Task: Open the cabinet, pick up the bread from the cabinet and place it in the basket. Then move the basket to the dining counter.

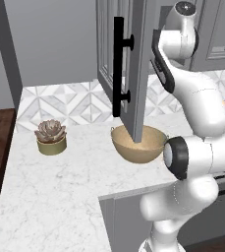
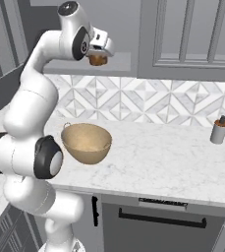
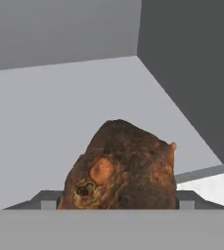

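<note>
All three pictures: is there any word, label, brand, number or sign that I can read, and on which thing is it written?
No readable text in any view.
The soap bottle has no label that shows.
The plant pot, the basket, the bread and the cabinet door are plain.
The drawer front below the counter carries a handle, no writing.

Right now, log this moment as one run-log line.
phase: bread pickup | cabinet: door open | gripper: around bread, lifted or resting unclear | basket: empty, on counter
</note>
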